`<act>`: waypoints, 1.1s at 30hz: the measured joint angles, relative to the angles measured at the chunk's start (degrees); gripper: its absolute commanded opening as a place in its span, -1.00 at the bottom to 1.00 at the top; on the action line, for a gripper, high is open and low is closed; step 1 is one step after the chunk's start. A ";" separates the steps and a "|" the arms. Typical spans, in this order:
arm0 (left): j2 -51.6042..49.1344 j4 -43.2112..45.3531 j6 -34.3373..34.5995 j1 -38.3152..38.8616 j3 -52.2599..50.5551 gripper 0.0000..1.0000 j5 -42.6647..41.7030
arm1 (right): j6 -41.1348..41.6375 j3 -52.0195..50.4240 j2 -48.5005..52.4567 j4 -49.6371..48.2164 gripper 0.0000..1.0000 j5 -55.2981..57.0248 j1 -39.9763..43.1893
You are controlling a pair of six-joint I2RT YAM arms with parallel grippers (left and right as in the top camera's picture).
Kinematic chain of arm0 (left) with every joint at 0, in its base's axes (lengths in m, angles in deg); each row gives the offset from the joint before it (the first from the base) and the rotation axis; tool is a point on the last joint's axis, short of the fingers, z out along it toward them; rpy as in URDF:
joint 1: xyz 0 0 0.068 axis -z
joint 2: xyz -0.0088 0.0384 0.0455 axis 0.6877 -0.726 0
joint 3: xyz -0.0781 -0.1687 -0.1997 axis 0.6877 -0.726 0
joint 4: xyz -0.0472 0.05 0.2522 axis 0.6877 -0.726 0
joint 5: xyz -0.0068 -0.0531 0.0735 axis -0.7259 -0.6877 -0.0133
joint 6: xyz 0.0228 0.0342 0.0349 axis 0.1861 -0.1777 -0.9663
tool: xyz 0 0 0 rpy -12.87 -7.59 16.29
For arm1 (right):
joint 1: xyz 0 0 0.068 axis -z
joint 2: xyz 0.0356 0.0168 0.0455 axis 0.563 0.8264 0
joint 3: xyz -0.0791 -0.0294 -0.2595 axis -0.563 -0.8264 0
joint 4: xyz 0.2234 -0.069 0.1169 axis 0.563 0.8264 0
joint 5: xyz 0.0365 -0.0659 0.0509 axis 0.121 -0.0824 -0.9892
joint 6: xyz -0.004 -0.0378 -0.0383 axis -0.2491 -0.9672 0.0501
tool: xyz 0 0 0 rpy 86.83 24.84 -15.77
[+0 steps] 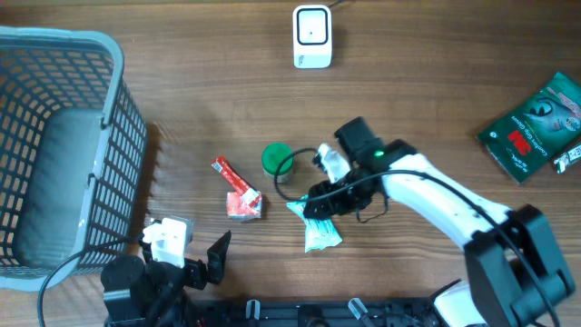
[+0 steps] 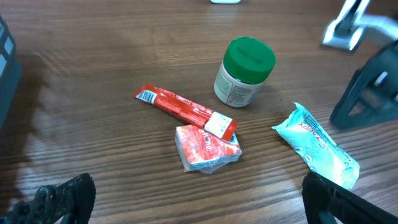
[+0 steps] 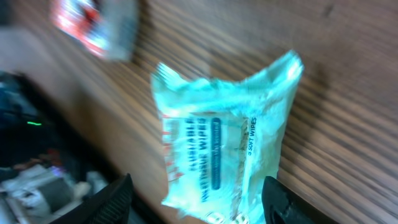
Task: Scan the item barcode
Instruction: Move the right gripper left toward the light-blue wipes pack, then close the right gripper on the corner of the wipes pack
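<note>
Straddling the soft wipes pack [image 3: 217,143], right jaws apart, left jaws wide. Not yet lifted to the scanner [image 1: 311,36].

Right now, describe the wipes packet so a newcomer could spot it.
From the white scanner at the far edge, come down past the green-lidded jar. The wipes packet lies under the right gripper, pale turquoise, unlike the red packet beside it.
</note>
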 measured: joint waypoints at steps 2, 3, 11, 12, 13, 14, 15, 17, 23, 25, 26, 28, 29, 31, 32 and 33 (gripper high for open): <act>0.00 0.02 0.00 0.00 0.00 1.00 0.00 | 2.16 0.02 0.74 -0.07 0.90 5.07 -4.52; 0.00 0.00 0.00 0.00 0.00 1.00 0.00 | 4.33 0.04 0.68 -0.04 0.94 8.20 -6.99; 0.00 0.02 0.00 0.00 0.00 1.00 0.00 | 16.79 0.11 0.57 1.25 0.73 35.74 -24.09; 0.00 0.00 0.00 0.00 0.00 1.00 0.00 | 18.25 0.13 0.57 1.18 0.62 39.67 -25.09; 0.00 0.00 0.00 0.00 0.00 1.00 0.00 | 19.21 0.13 0.57 0.98 0.57 43.01 -25.53; 0.00 0.00 0.00 0.00 0.00 1.00 0.00 | 19.98 0.13 0.57 0.22 0.40 46.01 -25.55; 0.00 0.00 0.00 0.00 0.00 1.00 0.00 | 20.41 0.13 0.55 -0.50 0.22 47.98 -25.55; 0.00 0.00 0.00 0.00 0.00 1.00 0.00 | 21.16 0.13 0.55 -1.86 -0.11 50.64 -25.55; 0.00 0.00 0.00 0.00 0.00 1.00 0.00 | 21.86 0.13 0.55 -2.19 0.21 53.81 -25.55; 0.00 0.00 0.00 0.00 0.00 1.00 0.00 | 22.67 0.20 1.64 -1.92 -0.04 53.79 -25.55; 0.00 0.00 0.00 0.00 0.00 1.00 0.00 | 22.80 0.20 2.38 -1.86 -0.14 53.79 -25.55; 0.00 0.00 0.00 0.00 0.00 1.00 0.00 | 24.06 0.35 5.14 -1.77 -0.40 53.81 -25.55; 0.00 0.00 0.00 0.00 0.00 1.00 0.00 | 24.35 0.55 6.58 -1.79 -0.50 54.14 -25.55; 0.00 0.00 0.00 0.00 0.00 1.00 0.00 | 25.22 1.29 7.04 -1.33 -0.73 54.86 -25.75; 0.00 0.00 0.00 0.00 0.00 1.00 0.00 | 25.55 1.66 7.02 -0.94 -0.86 55.12 -25.75; 0.00 0.02 0.00 0.00 0.00 1.00 0.00 | 26.10 2.47 7.02 -0.04 -0.91 55.12 -25.75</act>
